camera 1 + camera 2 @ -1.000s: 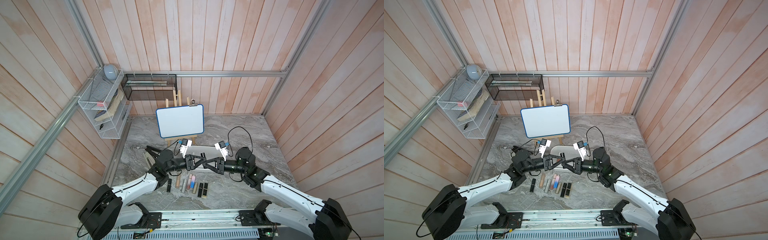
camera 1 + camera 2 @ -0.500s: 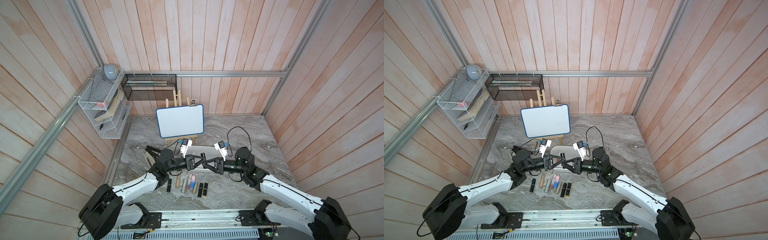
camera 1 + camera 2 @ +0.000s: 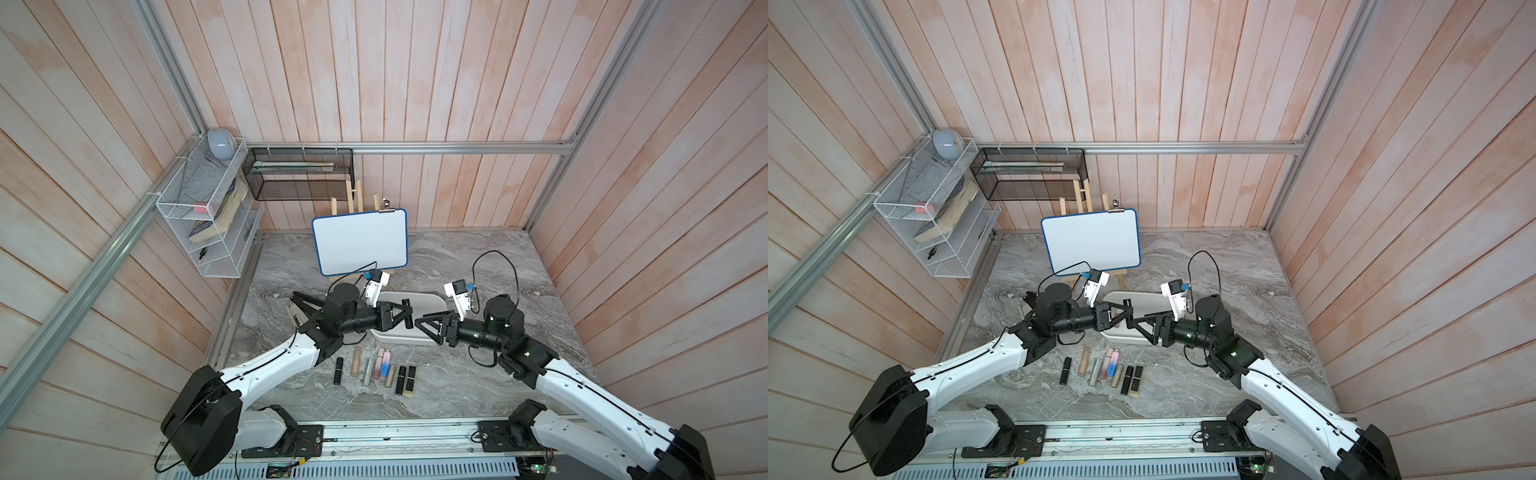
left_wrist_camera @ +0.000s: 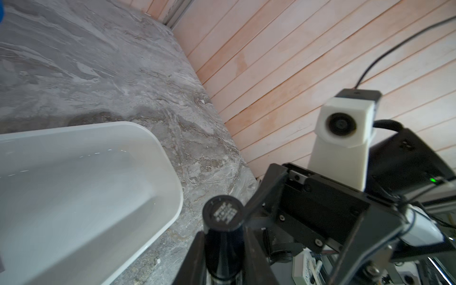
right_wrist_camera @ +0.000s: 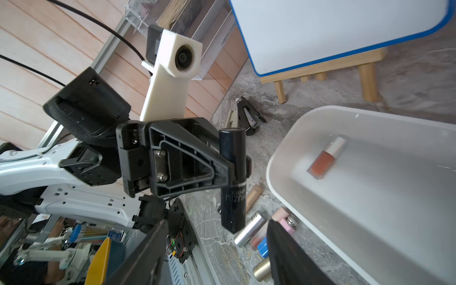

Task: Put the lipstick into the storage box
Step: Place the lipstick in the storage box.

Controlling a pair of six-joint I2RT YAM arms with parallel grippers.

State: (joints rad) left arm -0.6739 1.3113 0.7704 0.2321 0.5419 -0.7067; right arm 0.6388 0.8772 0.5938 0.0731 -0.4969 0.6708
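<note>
Clamping one black cylindrical lipstick (image 5: pixel 233 204) at mid-length, the left fingers (image 5: pixel 192 167) hold it in the air near the white storage box (image 5: pixel 370 197) rim. Right fingers (image 5: pixel 286 251) stand spread, empty. One red lipstick (image 5: pixel 325 158) lies inside; eight lipsticks (image 3: pixel 368 371) lie on the surface (image 3: pixel 457 257).

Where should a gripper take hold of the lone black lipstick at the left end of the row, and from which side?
Probably best: grip the lone black lipstick mid-barrel, coming straight down from above, jaws across its narrow width. It lies flat on the table, with bare marble on one side and a gap to the tan tube on the other, leaving room either side.
</note>
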